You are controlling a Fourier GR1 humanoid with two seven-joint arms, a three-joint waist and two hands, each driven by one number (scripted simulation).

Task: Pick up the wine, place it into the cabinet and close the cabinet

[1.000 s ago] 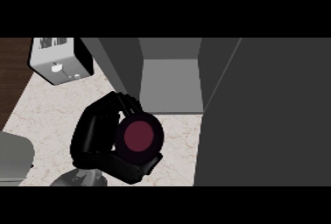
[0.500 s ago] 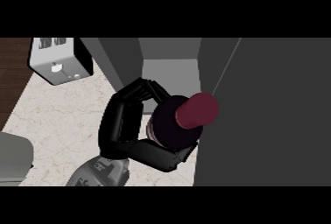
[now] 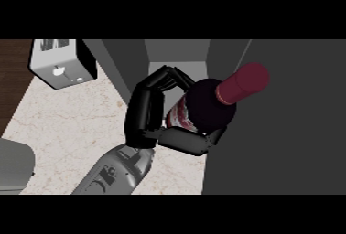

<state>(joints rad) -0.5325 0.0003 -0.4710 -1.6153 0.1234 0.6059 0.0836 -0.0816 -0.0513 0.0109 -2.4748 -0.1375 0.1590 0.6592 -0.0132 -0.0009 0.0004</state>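
Note:
The wine bottle (image 3: 206, 107) is dark with a maroon cap (image 3: 242, 83) and a red-and-white label. It is held off the counter, tilted, with its cap pointing up and right. My left hand (image 3: 144, 114) is shut on it: the fingers curl over its far side and the thumb crosses under its near side. The bottle hangs in front of the open cabinet (image 3: 177, 57), against the edge of the dark cabinet door (image 3: 283, 132). The bottle's base is hidden behind the hand. The right hand shows nowhere.
A silver toaster (image 3: 57, 64) stands at the back left on the marble counter (image 3: 64, 121). A grey rounded object (image 3: 13, 164) sits at the lower left edge. The tall dark door fills the right side.
My left hand has carried the bottle up and to the right, from over the counter to the cabinet opening. The bottle has tilted, so its cap now points right.

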